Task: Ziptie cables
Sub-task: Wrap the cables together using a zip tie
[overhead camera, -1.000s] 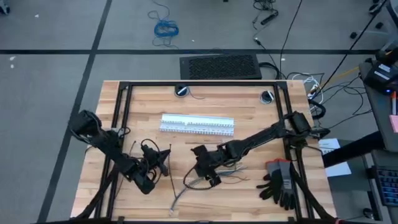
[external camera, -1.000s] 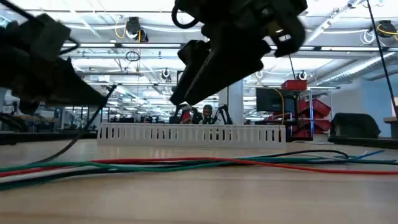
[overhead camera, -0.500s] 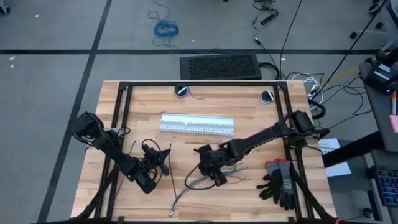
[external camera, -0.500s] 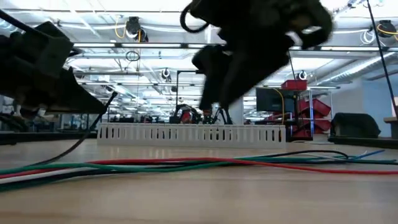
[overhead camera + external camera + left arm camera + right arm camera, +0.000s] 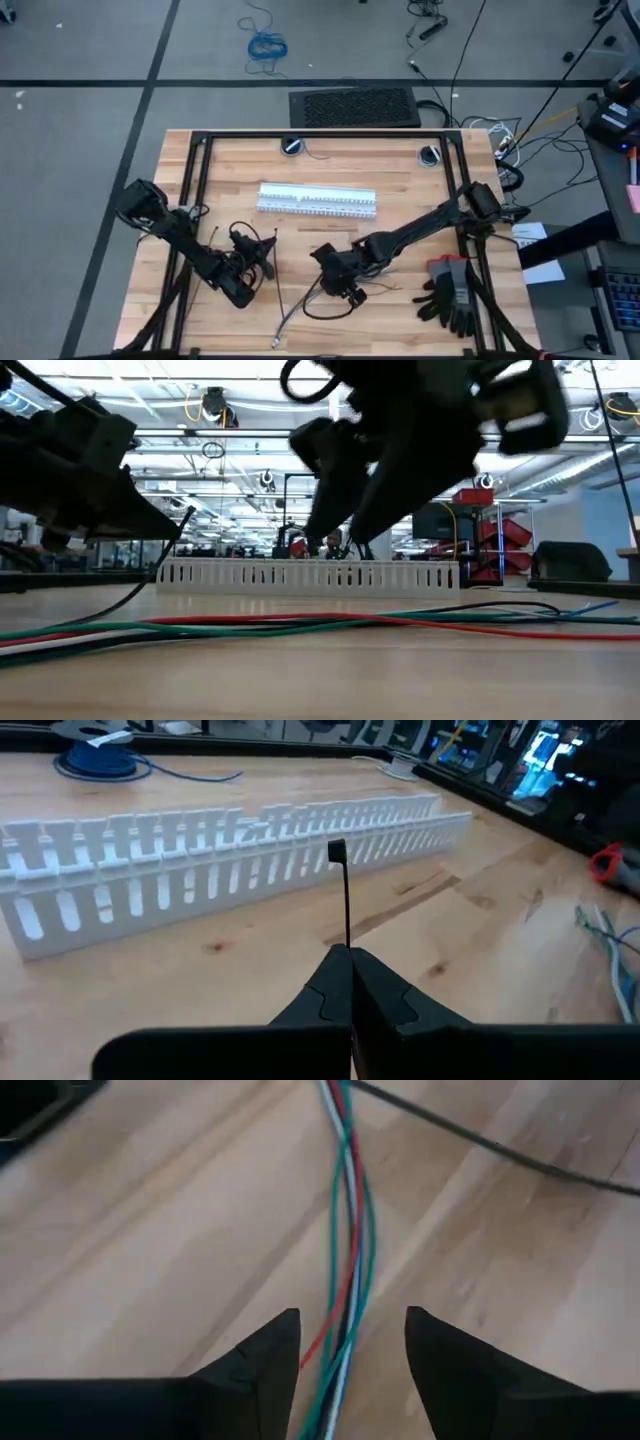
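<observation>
Wooden table (image 5: 400, 175): white slotted channel (image 5: 317, 200) mid-far, black gloves (image 5: 450, 295) near-right. Right gripper (image 5: 347, 1342) spread, straddling cables (image 5: 345, 1295) near centre. Left gripper (image 5: 350, 975) pressed together, pinching ziptie (image 5: 343, 900) upright, left of cables.

Surface: light wooden table (image 5: 400, 190) with a black frame around its edges.
Middle, toward upper part of high view: one white slotted channel with two upright walls.
Lower middle: cables (image 5: 320, 300), a loose bundle of thin wires spread on the wood.
Lower left of middle: ziptie (image 5: 277, 292), thin and dark, held upright by the left gripper.
Lower right: dark work gloves (image 5: 452, 293), near the edge.
Upper edge: two small spools of wire.
</observation>
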